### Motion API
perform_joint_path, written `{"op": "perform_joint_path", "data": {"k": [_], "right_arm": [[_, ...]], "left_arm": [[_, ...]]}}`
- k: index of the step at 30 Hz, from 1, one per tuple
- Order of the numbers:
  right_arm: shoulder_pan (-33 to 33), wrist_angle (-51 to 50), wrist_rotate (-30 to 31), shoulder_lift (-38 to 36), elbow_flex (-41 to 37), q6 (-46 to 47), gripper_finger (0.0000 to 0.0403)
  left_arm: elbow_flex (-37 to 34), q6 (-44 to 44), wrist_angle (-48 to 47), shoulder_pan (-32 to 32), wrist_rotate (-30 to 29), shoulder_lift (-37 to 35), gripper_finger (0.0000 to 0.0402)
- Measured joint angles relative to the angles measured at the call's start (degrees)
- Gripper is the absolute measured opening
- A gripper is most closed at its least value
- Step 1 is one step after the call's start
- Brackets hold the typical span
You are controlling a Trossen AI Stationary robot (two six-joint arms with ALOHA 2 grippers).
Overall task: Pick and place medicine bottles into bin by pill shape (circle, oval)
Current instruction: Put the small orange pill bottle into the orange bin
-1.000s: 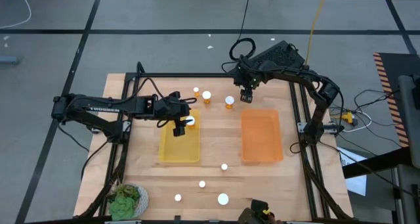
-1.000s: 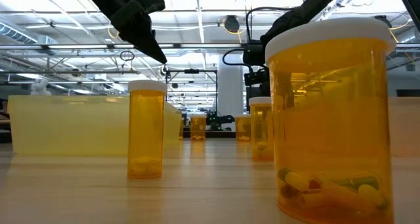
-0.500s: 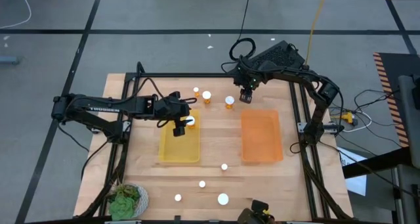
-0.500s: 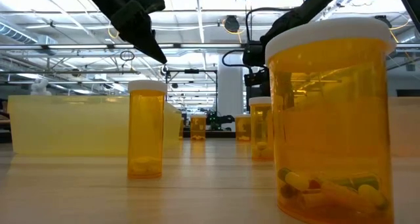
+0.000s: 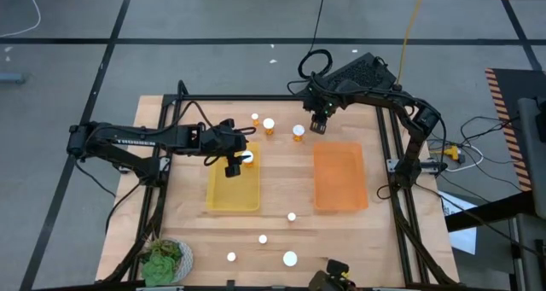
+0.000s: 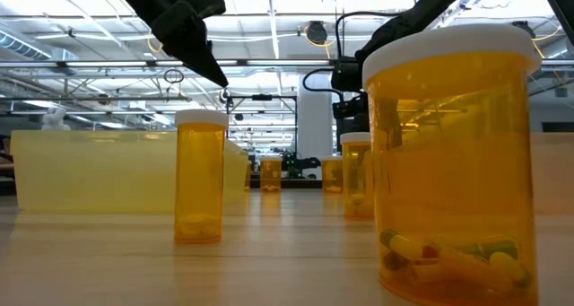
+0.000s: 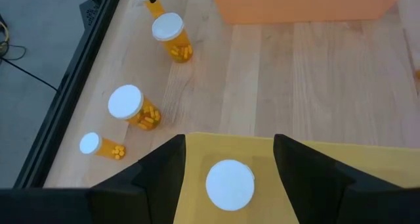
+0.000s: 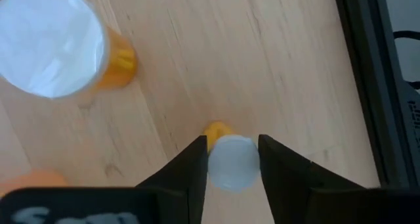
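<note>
Small amber pill bottle with a white cap (image 8: pixel 229 161) sits between the right gripper (image 8: pixel 230 163)'s fingers at the far side of the table, just beyond the far edge of the deep translucent orange bin (image 5: pixel 339 177). From the wrist view the fingers flank the cap closely; I read it as clenched on the bottle, though contact isn't certain. A wider-capped amber bottle (image 8: pixel 56 43) stands just beside it.

Left gripper (image 7: pixel 228 159) hangs spread over the far end of the deep translucent yellow bin (image 5: pixel 233 193), with a white-capped bottle (image 7: pixel 230 183) standing in the bin between its fingers, not gripped. I judge that one as placed and let go.

Three more bottles (image 7: pixel 128 107) stand on the wood beyond the yellow bin. Four white caps (image 5: pixel 290 258) wait near the table's front edge, well apart from both bins.

Risks, my call:
- right grip sits high on the cap; bottle could pivot or slip on lift
- the wide-capped neighbour is close enough to get clipped and tipped

Surface is a light wooden tabletop (image 5: pixel 286 193) on a dark frame, with a green leafy thing on a white plate (image 5: pixel 165 260) at the front left corner. Grey floor with dark tape lines around the table; low view shows ceiling strip lights and an open hall beyond.
</note>
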Motion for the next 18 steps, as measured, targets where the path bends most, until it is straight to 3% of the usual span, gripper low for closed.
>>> {"op": "perform_joint_path", "data": {"k": [18], "right_arm": [[2.9,-3.7,0.1,-3.7,0.0,2.3,0.0113]], "left_arm": [[0.0,0.1,0.0,0.0,0.0,0.0,0.0234]]}}
